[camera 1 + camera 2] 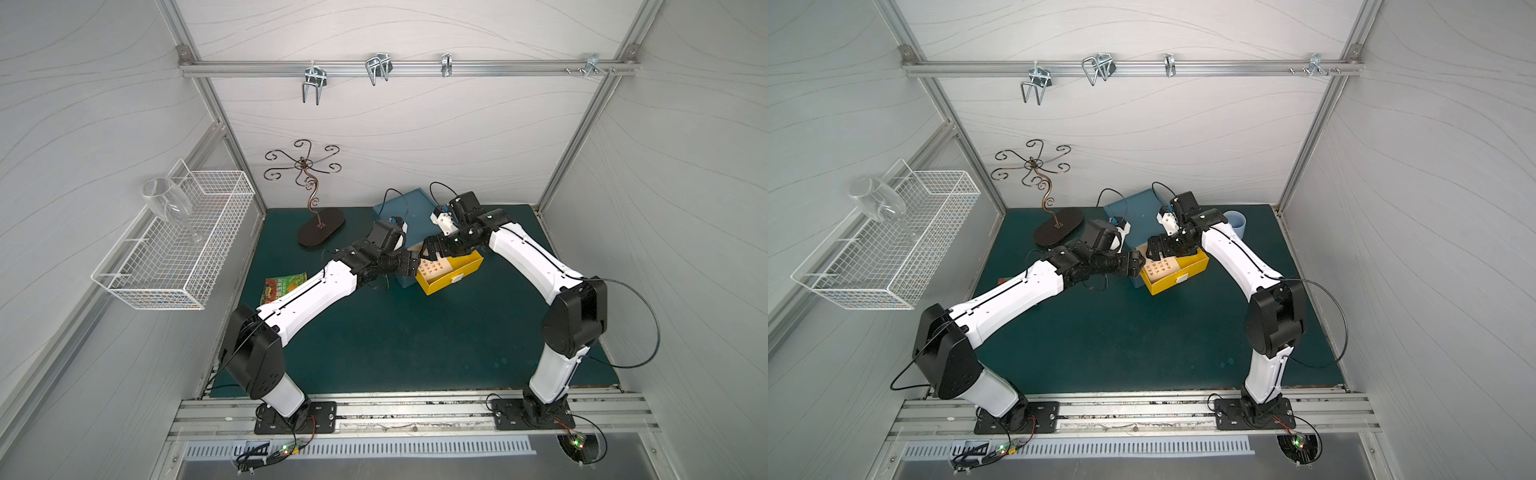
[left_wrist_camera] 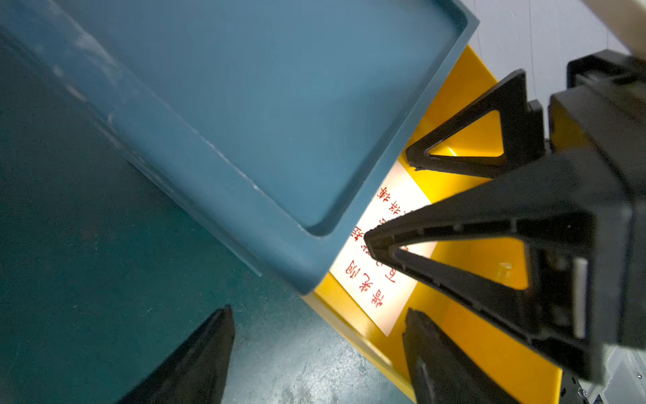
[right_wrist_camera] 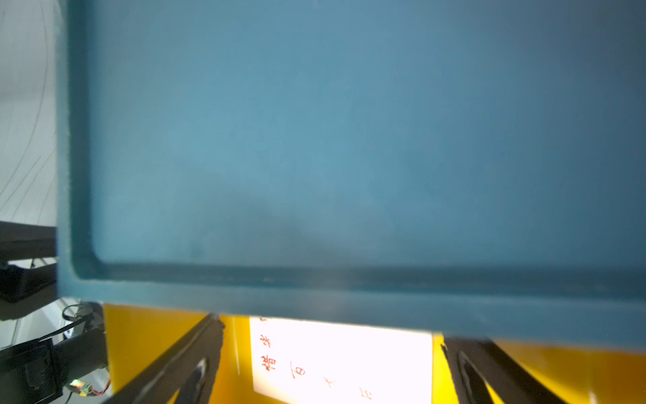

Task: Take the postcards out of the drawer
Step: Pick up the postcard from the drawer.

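Your right pincer (image 3: 332, 335) stood wide and empty, one black triangular-framed finger to each side of the postcards (image 2: 370, 283), fingers (image 2: 489, 210) pointed toward the blue casing (image 2: 279, 105). The postcards lay flat on the floor of the yellow drawer (image 1: 440, 286), back edge tucked under the casing's lip, the visible stretch running along that lip; count in the stack not discernible. Matte cream paper, red-orange characters; drawer of glossy hard plastic. Your left pincer (image 2: 316, 314), likewise wide and empty, hung at the drawer's corner, one finger out over the green surface (image 1: 395, 332). Right judged nearer.
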`<state>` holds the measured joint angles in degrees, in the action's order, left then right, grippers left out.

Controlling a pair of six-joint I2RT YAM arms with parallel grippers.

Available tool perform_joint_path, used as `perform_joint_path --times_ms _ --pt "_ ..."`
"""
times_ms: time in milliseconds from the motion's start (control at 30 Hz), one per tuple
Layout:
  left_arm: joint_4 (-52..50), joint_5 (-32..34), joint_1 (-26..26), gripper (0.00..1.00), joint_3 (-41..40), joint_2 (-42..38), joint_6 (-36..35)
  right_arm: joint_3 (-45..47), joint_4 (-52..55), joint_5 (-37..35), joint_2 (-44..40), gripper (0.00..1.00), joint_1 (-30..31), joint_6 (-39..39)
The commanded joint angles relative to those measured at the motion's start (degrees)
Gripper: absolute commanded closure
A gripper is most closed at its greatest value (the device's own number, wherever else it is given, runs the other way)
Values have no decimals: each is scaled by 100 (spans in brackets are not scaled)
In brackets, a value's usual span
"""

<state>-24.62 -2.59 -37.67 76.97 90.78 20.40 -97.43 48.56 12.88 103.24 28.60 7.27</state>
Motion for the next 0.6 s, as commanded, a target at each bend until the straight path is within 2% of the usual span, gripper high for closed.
perform_joint_path --times_ms 0,133,567 --pt "-112 -16 -38 19 209 88 -11 -66 152 -376 -238 1 -21 -3" --pt "-117 -13 -36 18 238 97 -19 -93 243 -499 -126 1 -21 -39" --pt "-142 -47 -35 18 326 158 -34 13 339 207 179 1 117 -133"
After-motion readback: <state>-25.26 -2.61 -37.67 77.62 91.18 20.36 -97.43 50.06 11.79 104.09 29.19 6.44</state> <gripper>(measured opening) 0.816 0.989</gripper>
